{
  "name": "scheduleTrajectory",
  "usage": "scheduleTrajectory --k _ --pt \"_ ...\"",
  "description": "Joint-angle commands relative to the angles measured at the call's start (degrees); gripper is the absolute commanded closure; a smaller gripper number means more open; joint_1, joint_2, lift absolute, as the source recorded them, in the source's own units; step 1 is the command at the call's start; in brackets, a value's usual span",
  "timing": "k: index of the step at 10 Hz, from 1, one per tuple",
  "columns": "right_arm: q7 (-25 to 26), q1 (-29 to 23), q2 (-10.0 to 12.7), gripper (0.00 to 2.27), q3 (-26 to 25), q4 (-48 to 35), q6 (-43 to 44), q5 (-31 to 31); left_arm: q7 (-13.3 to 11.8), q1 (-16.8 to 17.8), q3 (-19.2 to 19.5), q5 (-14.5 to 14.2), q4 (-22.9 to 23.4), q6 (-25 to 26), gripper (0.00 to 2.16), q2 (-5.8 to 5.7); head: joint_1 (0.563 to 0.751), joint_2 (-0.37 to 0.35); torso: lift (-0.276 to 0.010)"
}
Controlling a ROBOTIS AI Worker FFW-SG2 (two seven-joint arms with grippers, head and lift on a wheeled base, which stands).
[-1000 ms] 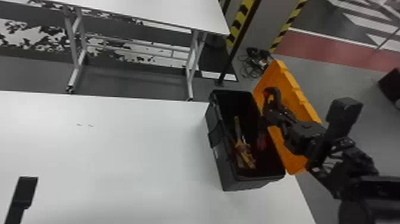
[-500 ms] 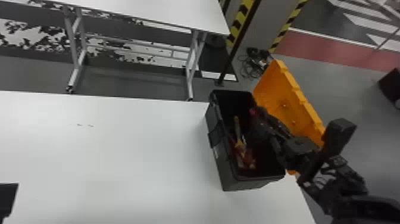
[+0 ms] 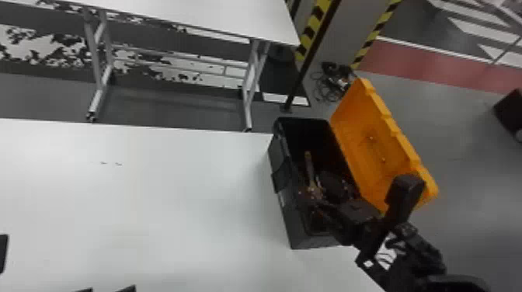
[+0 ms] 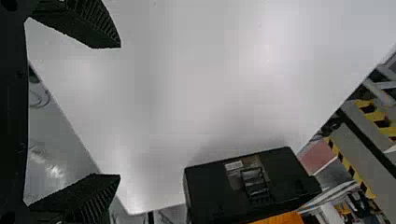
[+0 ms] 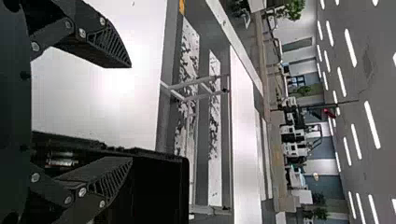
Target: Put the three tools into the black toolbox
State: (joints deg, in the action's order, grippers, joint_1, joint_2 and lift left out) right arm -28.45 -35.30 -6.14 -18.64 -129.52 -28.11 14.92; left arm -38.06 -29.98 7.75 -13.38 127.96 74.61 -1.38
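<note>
At the bottom edge of the frame, toward the left, the tips of the black two-fingered left tool [image 3: 105, 289] hung above the smooth white counter [image 3: 136, 217], its fingers spread wide apart. From the lower right the black jointed right arm [image 3: 415, 248] slanted up and inward, and its black two-fingered right tool [image 3: 322, 193] was at the open black plastic toolbox [image 3: 287, 221], right of centre, fingers also spread. That toolbox stood on the counter's right-hand end. Inside it lay a long yellow-orange hand implement [image 3: 309, 167], with reddish and dark pieces close by, too dim to count or tell apart. The bright orange plastic lid [image 3: 373, 143] was swung open, leaning outward along the toolbox's right side. Beyond, at upper right of centre, a dark tangle of cables [image 3: 330, 79] lay on the grey floor [image 3: 435, 116], near yellow-and-black striped posts [image 3: 315, 27]. Across the upper left stretched a second white table [image 3: 194, 11] on grey metal legs.
</note>
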Motion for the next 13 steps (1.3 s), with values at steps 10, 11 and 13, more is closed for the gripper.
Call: scheduleTrajectory --k 10,11,13 --pt "7.3 -17.7 6.2 0.06 6.5 6.7 43.1 -0.6 10.5 -23.8 -0.2 -1.7 -1.0 -87.8 0.0 -2.58 0.695 -0.139 -0.051" --pt "7.3 -19.2 6.2 0.06 6.0 6.7 43.4 -0.4 12.1 -25.7 0.2 -3.2 -1.0 -88.4 0.0 -2.49 0.695 -0.137 -0.051" --pt "7.3 -21.3 6.2 0.06 6.6 6.5 43.4 -1.1 15.7 -27.9 0.6 -6.0 -0.3 -86.1 0.0 -2.32 0.695 -0.118 -0.051"
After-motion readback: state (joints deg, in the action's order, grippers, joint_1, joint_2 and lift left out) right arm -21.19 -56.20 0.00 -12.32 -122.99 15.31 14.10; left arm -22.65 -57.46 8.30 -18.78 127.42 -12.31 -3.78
